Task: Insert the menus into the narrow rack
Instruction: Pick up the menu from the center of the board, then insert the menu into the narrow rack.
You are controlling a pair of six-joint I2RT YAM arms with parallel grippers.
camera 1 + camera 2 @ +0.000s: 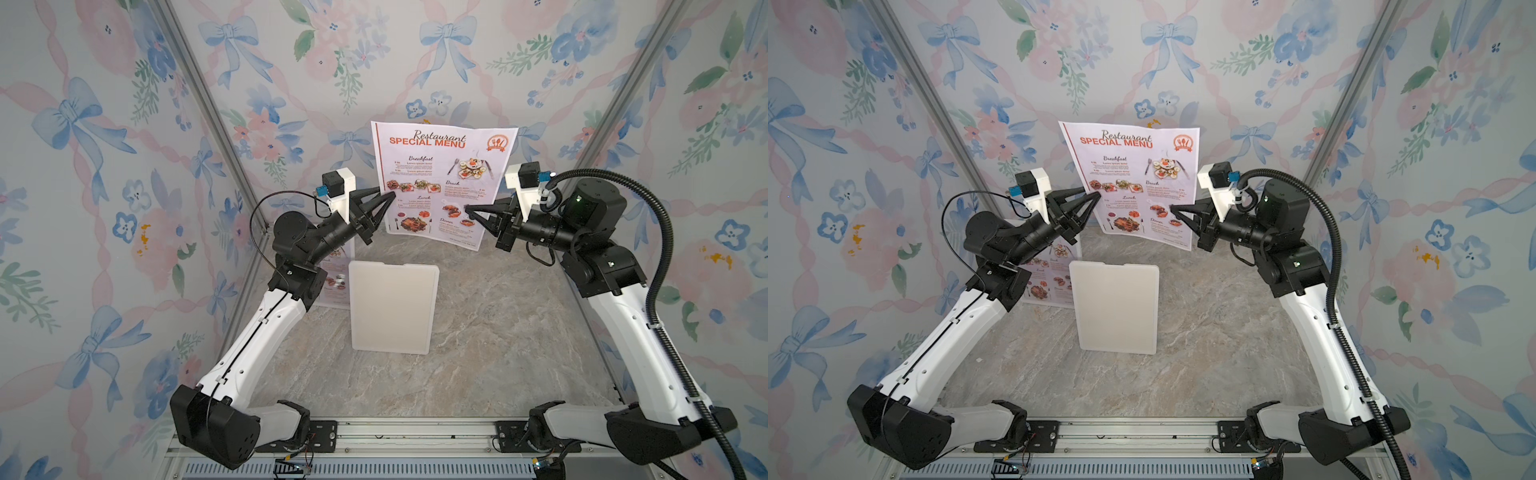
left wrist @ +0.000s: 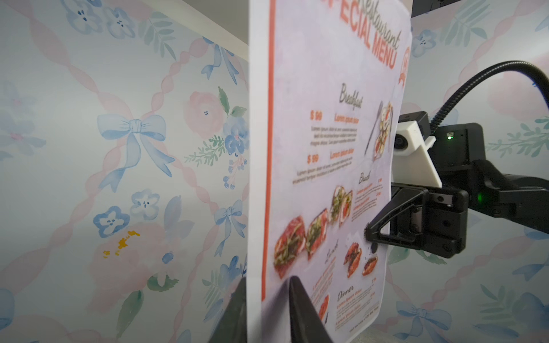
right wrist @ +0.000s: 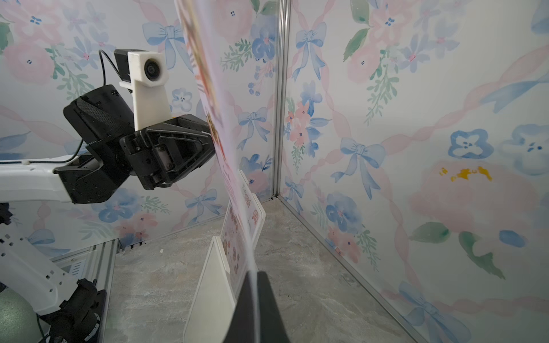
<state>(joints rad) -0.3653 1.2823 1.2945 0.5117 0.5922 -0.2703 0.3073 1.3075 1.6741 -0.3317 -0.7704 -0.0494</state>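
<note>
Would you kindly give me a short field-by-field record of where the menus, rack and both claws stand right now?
rack: white, standing on the marble table
held menu: upright in the air, not yet in the rack
left claw: jaws astride one side edge of it; grip unclear
right claw: shut on the opposite side edge
second menu: standing in the rack, partly hidden behind the left arm
</note>
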